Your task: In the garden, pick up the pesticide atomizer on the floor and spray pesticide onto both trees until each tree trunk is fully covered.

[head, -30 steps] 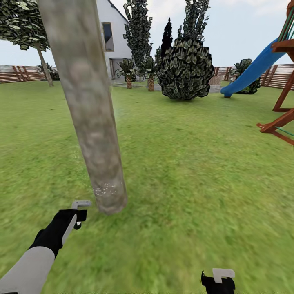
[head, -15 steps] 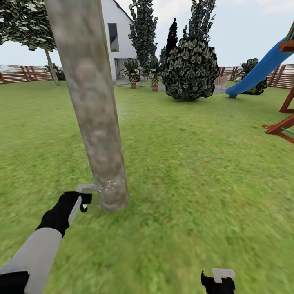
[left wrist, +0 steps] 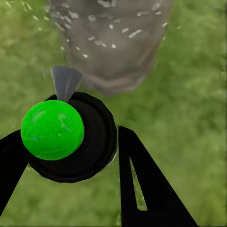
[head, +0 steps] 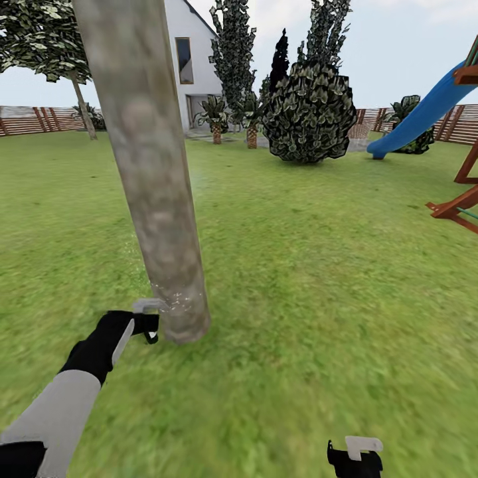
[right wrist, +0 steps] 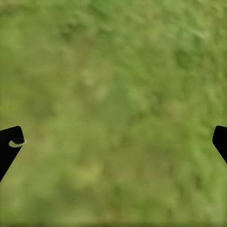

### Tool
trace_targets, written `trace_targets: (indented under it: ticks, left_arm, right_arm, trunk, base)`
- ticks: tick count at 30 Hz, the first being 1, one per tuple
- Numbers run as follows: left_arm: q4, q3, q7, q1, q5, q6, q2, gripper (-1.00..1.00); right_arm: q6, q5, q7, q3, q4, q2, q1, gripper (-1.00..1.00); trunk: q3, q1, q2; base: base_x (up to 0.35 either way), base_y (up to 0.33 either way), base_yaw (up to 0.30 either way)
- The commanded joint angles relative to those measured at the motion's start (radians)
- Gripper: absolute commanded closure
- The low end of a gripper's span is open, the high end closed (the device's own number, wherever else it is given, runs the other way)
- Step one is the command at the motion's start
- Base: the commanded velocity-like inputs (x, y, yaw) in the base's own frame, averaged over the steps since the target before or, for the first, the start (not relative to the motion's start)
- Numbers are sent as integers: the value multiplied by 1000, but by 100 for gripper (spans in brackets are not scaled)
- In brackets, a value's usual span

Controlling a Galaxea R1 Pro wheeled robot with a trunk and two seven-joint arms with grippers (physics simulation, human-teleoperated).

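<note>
Pesticide atomizer (left wrist: 71, 142) within left end effector (head: 143, 325), beside tree trunk (head: 156, 199)

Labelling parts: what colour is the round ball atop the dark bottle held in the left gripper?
Bright green, clearest in the left wrist view.

Atomizer (left wrist: 71, 142): dark body, green cap, nozzle aimed at trunk (head: 156, 199) base. Trunk: thick, mottled grey-brown, leaning, flecked with white droplets.
</note>
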Motion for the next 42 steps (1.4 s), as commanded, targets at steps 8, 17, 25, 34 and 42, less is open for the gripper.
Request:
trace_targets:
  ticks: [8, 17, 25, 34, 42]
  left_arm:
    - [-1, 0, -1, -39, -12, 20, 37, 100]
    - [-56, -21, -2, -51, -6, 85, 11, 100]
    - [-126, -25, -2, -56, -10, 160, -32, 100]
    - [-173, -30, -1, -81, -10, 185, -59, 100]
    - [-234, -28, -12, -97, -5, 257, 8, 100]
  right_arm:
    - [0, 0, 0, 0, 0, 0, 0, -100]
    - [0, 0, 0, 0, 0, 0, 0, -100]
    - [0, 0, 0, 0, 0, 0, 0, -100]
    - [0, 0, 0, 2, 0, 0, 0, -100]
    - [0, 0, 0, 2, 0, 0, 0, -100]
  trunk:
    - [0, 0, 0]
    - [0, 0, 0]
    - [0, 0, 0]
    - [0, 0, 0]
    - [0, 0, 0]
  base:
    - [0, 0, 0]
    - [0, 0, 0]
    - [0, 0, 0]
    - [0, 0, 0]
    - [-58, 0, 0]
